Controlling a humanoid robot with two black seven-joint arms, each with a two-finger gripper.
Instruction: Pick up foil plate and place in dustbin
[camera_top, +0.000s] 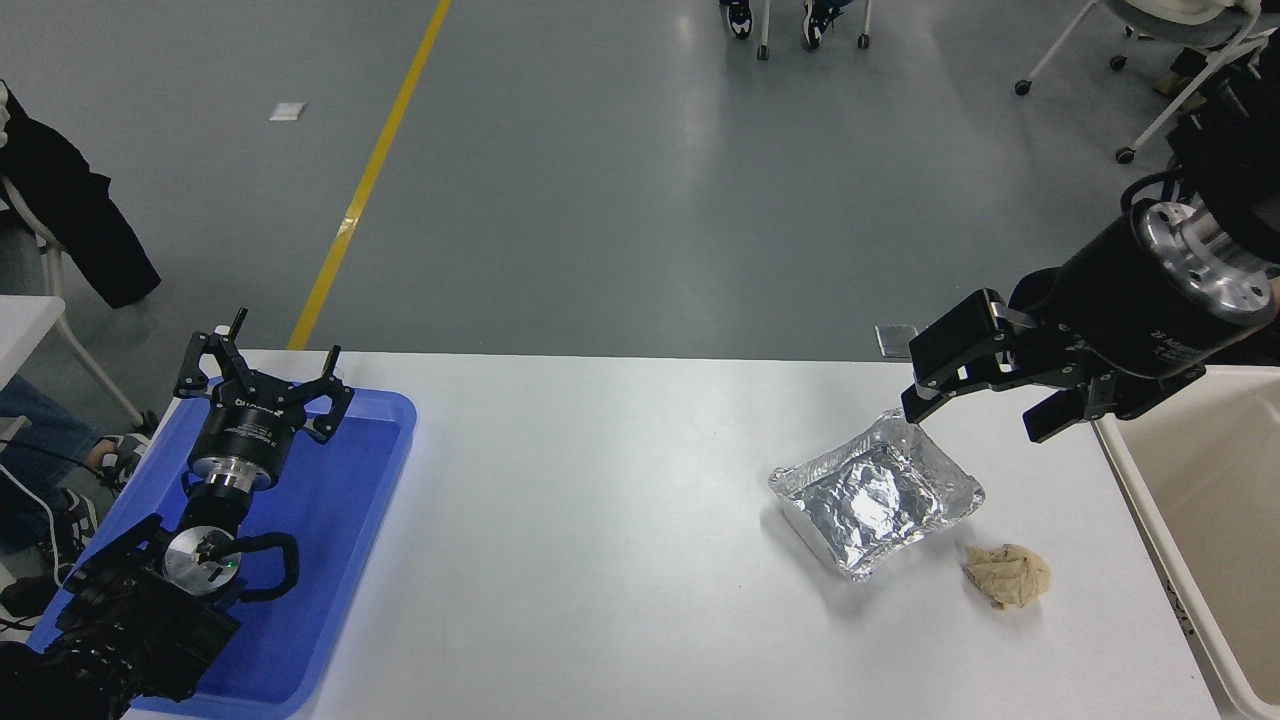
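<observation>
On the bench's right side, the foil plate (877, 494) sits flat, not yet lifted, beside a crumpled paper ball (1008, 575). The right gripper (975, 405) hovers at its far corner, jaws spread wide and empty. The dustbin (1150, 490) waits at the right edge. The left gripper (262, 378) rests open over the blue tray (385, 440).

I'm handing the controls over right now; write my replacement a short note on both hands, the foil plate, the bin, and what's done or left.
Right hand: open, high above the far corner of the foil plate; not gripped.
Left hand: open, parked over the blue tray at the table's left.
Foil plate is on the white table, near a crumpled paper ball.
Dustbin: at the table's right edge.
Done: nothing yet. Left: approach, grip, lift, drop into dustbin.
</observation>
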